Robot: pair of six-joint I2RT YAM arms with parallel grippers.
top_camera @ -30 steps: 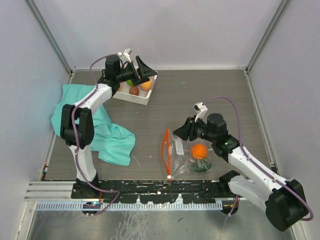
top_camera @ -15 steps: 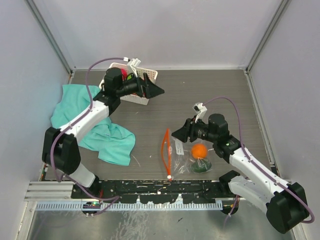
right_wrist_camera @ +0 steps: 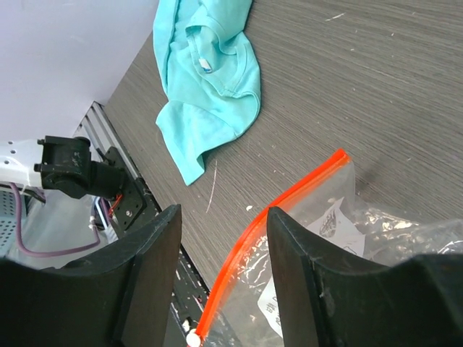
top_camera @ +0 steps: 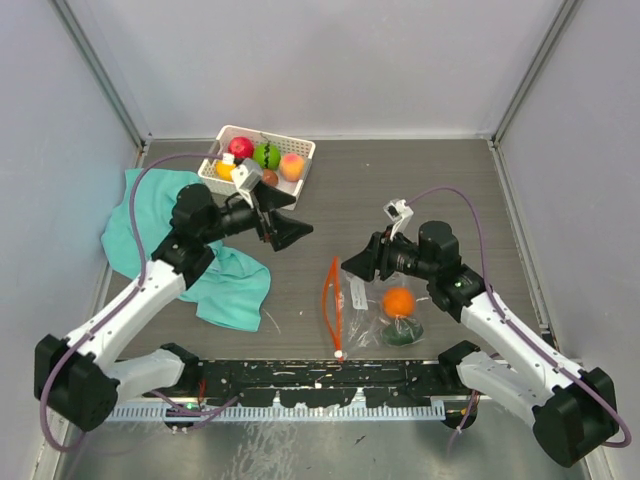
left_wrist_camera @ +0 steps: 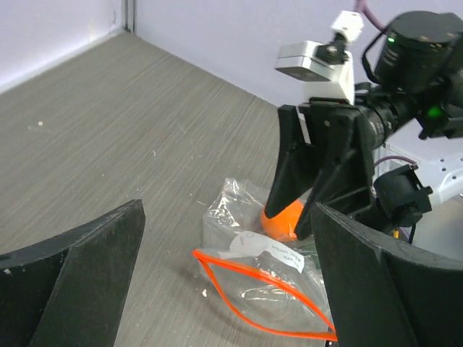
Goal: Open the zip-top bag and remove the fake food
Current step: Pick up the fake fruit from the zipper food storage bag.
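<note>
Left and right arms over the table (top_camera: 420,190). My left gripper (top_camera: 293,220) hung with jaws spread wide, empty, near the white slotted plastic basket (top_camera: 308,163). My right gripper (top_camera: 355,268) stood with jaws parted, gripping nothing, over the clear crinkly zip-top bag (top_camera: 365,318). The bag lay flat before my right base, its orange-red zipper (top_camera: 331,300) gaping, and held an orange plastic fruit (top_camera: 398,301) and a dark green one (top_camera: 403,333).

Right end effector (right_wrist_camera: 223,217) hangs with jaws parted, framing the zip-top bag (right_wrist_camera: 340,210) and its orange-red zipper strip (right_wrist_camera: 304,183). Beyond, a teal cloth (right_wrist_camera: 206,94) lies crumpled on the worktop (right_wrist_camera: 376,79).
</note>
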